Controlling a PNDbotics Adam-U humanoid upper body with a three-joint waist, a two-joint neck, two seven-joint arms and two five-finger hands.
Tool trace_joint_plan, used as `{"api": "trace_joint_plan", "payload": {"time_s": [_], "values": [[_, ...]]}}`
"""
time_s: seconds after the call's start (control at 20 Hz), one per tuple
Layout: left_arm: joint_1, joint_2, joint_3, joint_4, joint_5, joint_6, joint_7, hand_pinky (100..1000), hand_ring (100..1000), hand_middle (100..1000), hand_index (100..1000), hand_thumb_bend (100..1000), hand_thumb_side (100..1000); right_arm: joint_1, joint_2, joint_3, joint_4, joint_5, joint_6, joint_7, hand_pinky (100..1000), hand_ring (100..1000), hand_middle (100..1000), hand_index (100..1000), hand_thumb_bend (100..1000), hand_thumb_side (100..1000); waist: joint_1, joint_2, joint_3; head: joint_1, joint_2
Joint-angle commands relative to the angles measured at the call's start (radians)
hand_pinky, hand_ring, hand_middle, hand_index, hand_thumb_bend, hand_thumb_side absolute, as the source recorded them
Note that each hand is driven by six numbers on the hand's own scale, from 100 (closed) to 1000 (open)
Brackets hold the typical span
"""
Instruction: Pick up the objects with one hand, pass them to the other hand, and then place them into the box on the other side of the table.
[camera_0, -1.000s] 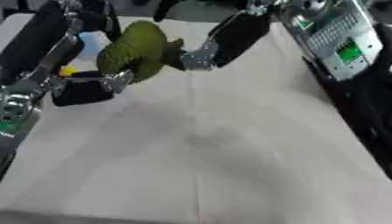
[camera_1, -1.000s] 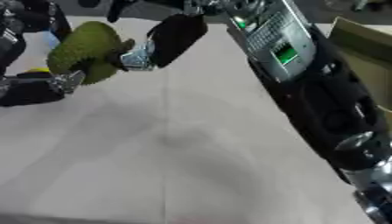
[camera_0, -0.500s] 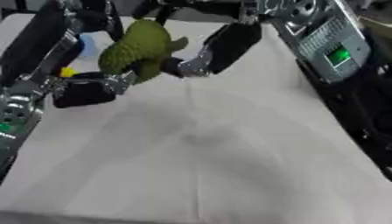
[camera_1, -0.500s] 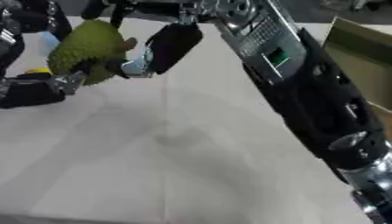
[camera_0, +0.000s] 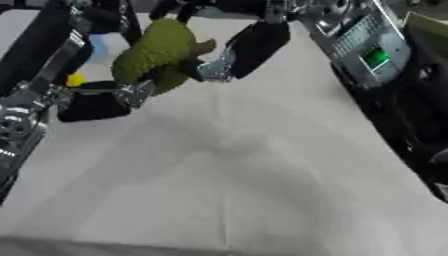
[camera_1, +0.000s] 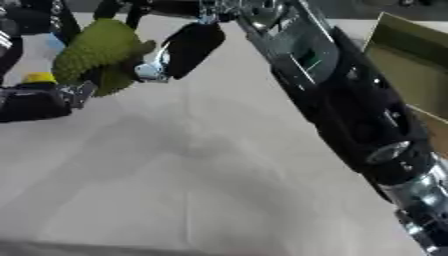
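A bumpy green fruit (camera_0: 156, 52) with a short brown stem hangs above the table's far left part. My left hand (camera_0: 94, 105) comes in from the left and is shut on it, with one black finger under the fruit and others behind its top. From the upper right, my right hand (camera_0: 249, 46) reaches the fruit's right end, its silver-tipped fingers (camera_0: 214, 70) closed on the fruit beside the stem. An open cardboard box (camera_1: 409, 65) stands at the table's far right edge.
Behind the left hand lie a small yellow thing (camera_0: 76, 79) and a pale blue thing (camera_0: 98, 45). A white cloth (camera_0: 227, 165) with a centre crease covers the table. My right forearm (camera_1: 350, 110) runs along the right side.
The whole picture has shifted a little, so the head has moved. The fruit stays between both hands, and the right hand has closed in slightly on its stem end.
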Motion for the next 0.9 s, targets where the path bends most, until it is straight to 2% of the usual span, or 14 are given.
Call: {"api": "trace_joint_plan", "payload": {"time_s": [0.05, 0.25, 0.45, 0.9], "values": [[-0.017, 0.017, 0.005, -0.017, 0.009, -0.007, 0.002, 555, 468, 409, 448, 100, 104, -0.017, -0.005, 0.000, 0.000, 0.000, 0.000, 0.001, 979, 848, 915, 919, 256, 390, -0.005, -0.031, 0.001, -0.005, 0.004], [-0.020, 0.016, 0.005, -0.017, 0.002, -0.010, 0.001, 557, 470, 411, 449, 100, 100, -0.014, -0.007, 0.002, 0.002, -0.012, 0.006, 0.011, 977, 844, 904, 912, 244, 384, -0.004, -0.030, 0.001, -0.006, 0.006], [-0.022, 0.015, 0.003, -0.017, -0.005, -0.014, 0.000, 558, 471, 411, 450, 100, 100, -0.011, -0.008, 0.000, 0.003, -0.026, 0.018, 0.007, 972, 828, 873, 884, 229, 341, -0.004, -0.030, 0.001, -0.005, 0.006], [-0.024, 0.014, 0.000, -0.017, -0.011, -0.021, 0.000, 560, 472, 413, 453, 100, 100, -0.006, -0.012, 0.000, -0.001, -0.053, 0.058, -0.050, 960, 786, 779, 816, 190, 192, -0.002, -0.029, -0.001, -0.005, 0.010]]}}
